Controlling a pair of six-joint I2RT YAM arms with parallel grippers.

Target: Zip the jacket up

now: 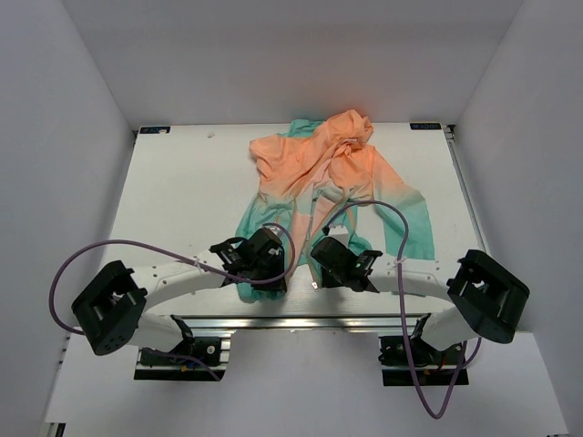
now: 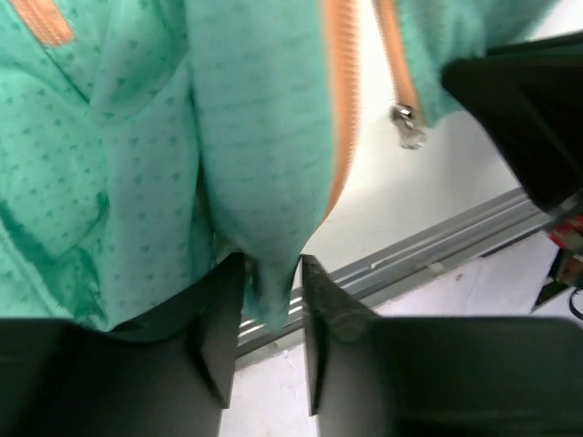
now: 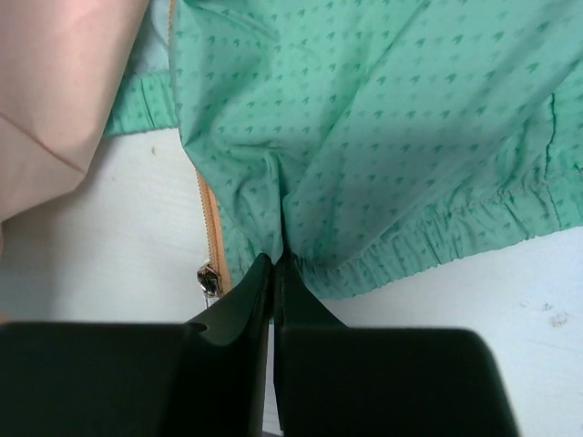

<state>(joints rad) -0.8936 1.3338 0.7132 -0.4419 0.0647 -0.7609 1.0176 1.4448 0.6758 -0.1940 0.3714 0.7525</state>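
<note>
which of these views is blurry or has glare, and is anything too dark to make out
Left wrist view: the jacket and the zipper pull are soft, and the left gripper is a dark blur. Right wrist view: the jacket's weave is crisper, while the right gripper is black and featureless. Top view: even light, with glare only on the metal rail.

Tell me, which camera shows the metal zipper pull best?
The left wrist view: the zipper pull stands clear against the white table. The right wrist view shows it smaller and darker; from the top it is too small to make out.
</note>
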